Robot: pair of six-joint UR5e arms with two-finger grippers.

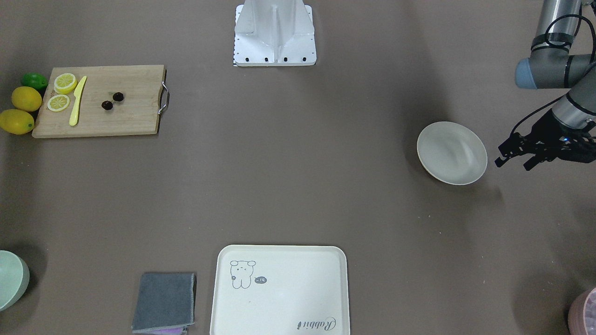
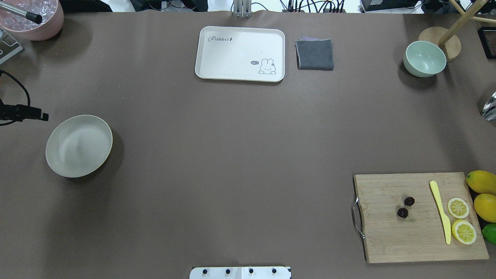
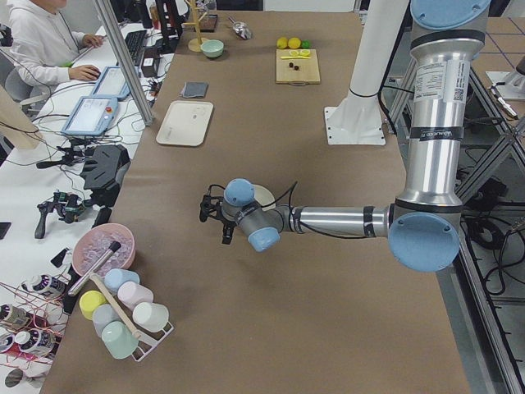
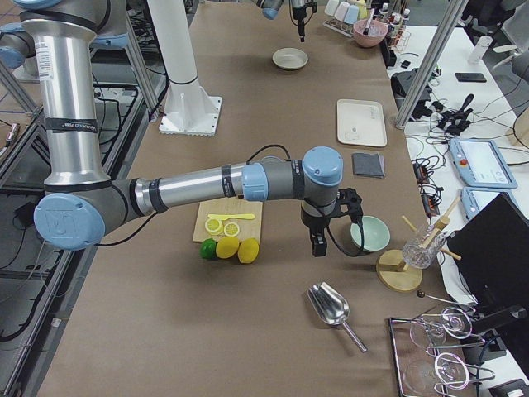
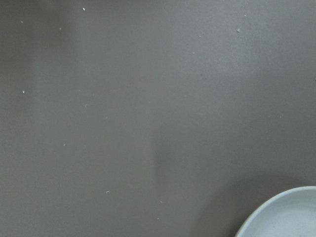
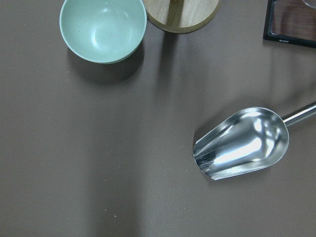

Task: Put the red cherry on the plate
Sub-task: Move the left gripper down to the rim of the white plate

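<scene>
The red cherry [image 1: 112, 101], two tiny dark balls on a thin stem, lies on the wooden cutting board [image 1: 130, 118], also seen as the cherry [image 2: 406, 207] in the overhead view. At the table's other end sits the cream plate [image 1: 451, 152], shown empty [image 2: 79, 145] from above. My left gripper [image 1: 513, 163] hovers just beside the plate, open and holding nothing. Only the exterior right view shows my right gripper [image 4: 318, 240], which is above the table between the lemons and the green bowl; it is open.
On the board lie a yellow knife [image 1: 77, 101] and lemon slices [image 1: 64, 83], with lemons [image 1: 26, 98] and a lime beside it. A rabbit tray [image 2: 240, 53], grey cloth [image 2: 314, 54], green bowl [image 2: 424, 59], metal scoop [image 6: 242, 143] and pink bowl [image 2: 33, 17] stand around the edges.
</scene>
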